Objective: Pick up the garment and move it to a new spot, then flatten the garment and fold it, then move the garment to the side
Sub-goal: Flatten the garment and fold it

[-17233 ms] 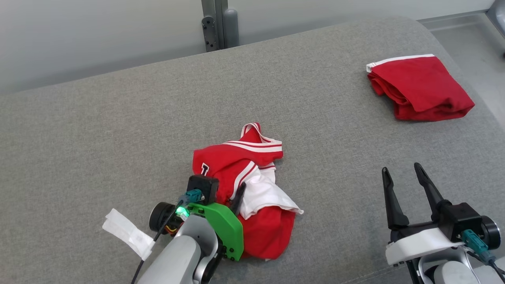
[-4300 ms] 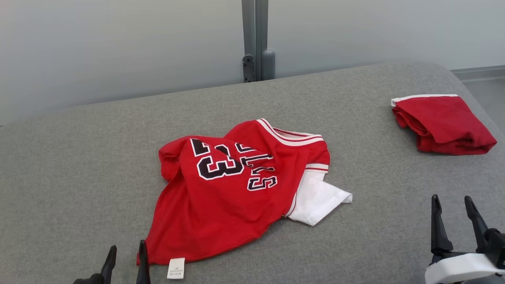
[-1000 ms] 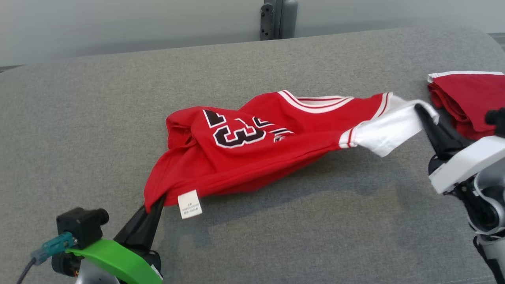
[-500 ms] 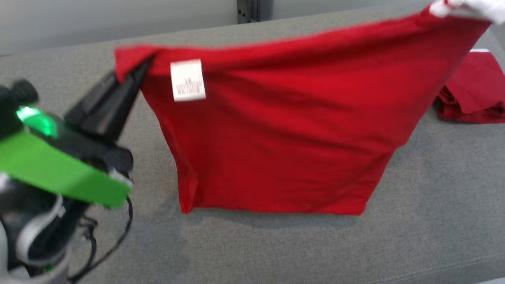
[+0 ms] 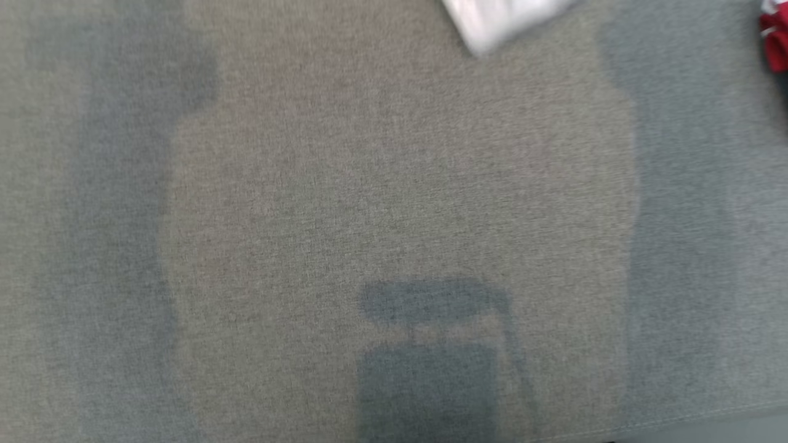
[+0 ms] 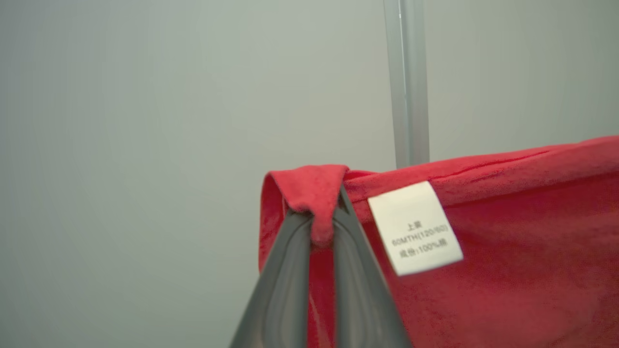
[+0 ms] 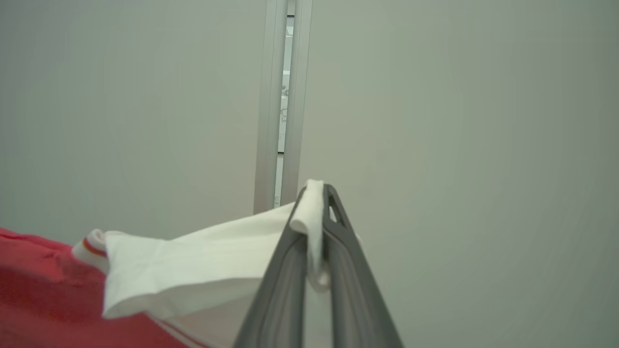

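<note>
Though mainly red, the garment (image 6: 522,290) (tagged) shows white.

place=robot test cell or lab booth, likely | walls=plain pale grey panels (image 6: 121,145) in both wrist views | frame=upright metal post (image 7: 283,96) joining the panels, with a narrow slit and something pale and blurred beyond | work area=wide surface (image 5: 394,184) covered in grey woven fabric, with a stitched seam (image 5: 708,413) near its front edge
</note>
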Robot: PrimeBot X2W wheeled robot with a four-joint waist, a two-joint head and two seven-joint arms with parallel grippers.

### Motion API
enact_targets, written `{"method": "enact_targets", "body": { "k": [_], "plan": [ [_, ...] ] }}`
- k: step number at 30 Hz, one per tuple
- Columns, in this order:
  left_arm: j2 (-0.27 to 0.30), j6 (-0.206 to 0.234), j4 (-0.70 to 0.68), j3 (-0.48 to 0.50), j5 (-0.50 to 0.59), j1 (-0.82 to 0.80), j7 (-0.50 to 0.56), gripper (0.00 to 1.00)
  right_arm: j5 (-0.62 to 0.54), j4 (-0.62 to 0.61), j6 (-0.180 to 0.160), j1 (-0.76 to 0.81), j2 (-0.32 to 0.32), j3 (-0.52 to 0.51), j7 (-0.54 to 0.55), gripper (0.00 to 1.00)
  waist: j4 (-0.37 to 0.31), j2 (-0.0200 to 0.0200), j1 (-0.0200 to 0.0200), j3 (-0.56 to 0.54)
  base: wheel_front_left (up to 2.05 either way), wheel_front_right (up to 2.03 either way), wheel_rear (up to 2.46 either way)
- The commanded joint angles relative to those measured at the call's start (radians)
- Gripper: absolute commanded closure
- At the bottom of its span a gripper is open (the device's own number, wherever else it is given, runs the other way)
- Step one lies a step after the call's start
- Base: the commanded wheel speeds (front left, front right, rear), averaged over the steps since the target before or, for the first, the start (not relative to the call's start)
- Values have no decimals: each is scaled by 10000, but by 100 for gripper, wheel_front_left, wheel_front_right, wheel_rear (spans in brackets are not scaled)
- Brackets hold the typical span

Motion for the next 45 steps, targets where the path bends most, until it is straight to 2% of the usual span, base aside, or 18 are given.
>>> {"method": "enact_targets", "body": {
  "k": [1,5,8,12,15,16,18,22,28,31,36,41,43,45],
  "plan": [
    [14,29,540,10,365,-587,-769,100,-229,429,-20,-458,152,-175,-544,100,508,0,-3,1270,0,0,0],
    [-220,-171,2251,-76,460,-1447,-2571,100,-465,1627,-19,-1394,603,-277,-1841,100,466,0,-3,1377,0,0,0],
    [-215,-354,3123,-198,298,-1379,-3644,100,-203,2172,-19,-1146,561,-30,-2381,100,436,0,-3,1479,0,0,0],
    [-351,-495,3973,-444,-166,60,-4559,100,629,2262,-19,533,87,882,-2976,100,460,0,-3,1448,0,0,0],
    [-228,-519,3948,-707,-273,2044,-4867,100,1428,2010,-19,2745,-339,1399,-3401,100,472,0,-3,965,0,0,0],
    [-308,-500,3912,-521,-639,2827,-4907,100,1689,1856,-20,3542,-526,1457,-3516,100,480,0,-3,811,0,0,0],
    [-394,-504,3455,-368,-710,4297,-4928,100,2016,1564,-20,5139,-823,1586,-3644,100,502,0,-3,564,0,0,0],
    [-864,-505,2504,-209,-845,7527,-4910,100,2563,1046,-23,8038,-986,1428,-3835,100,483,0,-3,-218,0,0,0],
    [-1414,-453,1181,25,-936,11372,-4900,100,2706,-24,-23,11356,-726,1016,-3969,100,364,0,-3,-1674,0,0,0],
    [-1657,-302,572,-40,-1109,13158,-4885,100,2650,-641,-25,13031,-557,650,-4001,100,322,0,-3,-2414,0,0,0],
    [-1898,212,-846,-182,-1542,15953,-4487,100,2468,-1570,-25,15782,-407,244,-4015,100,215,0,-3,-3049,0,0,0],
    [-2093,430,-2594,-411,-2304,17980,-3737,100,2939,-2308,-25,17707,66,-552,-4017,100,220,0,-3,-2982,0,0,0],
    [-2138,255,-3117,-399,-2886,18372,-3378,100,3014,-2558,-23,17973,52,-548,-4011,100,203,0,-3,-2839,0,0,0],
    [-2008,263,-3517,-449,-3066,18498,-2950,100,3118,-2701,-22,17959,10,-399,-3978,100,148,0,-3,-2750,0,0,0]
  ]
}}
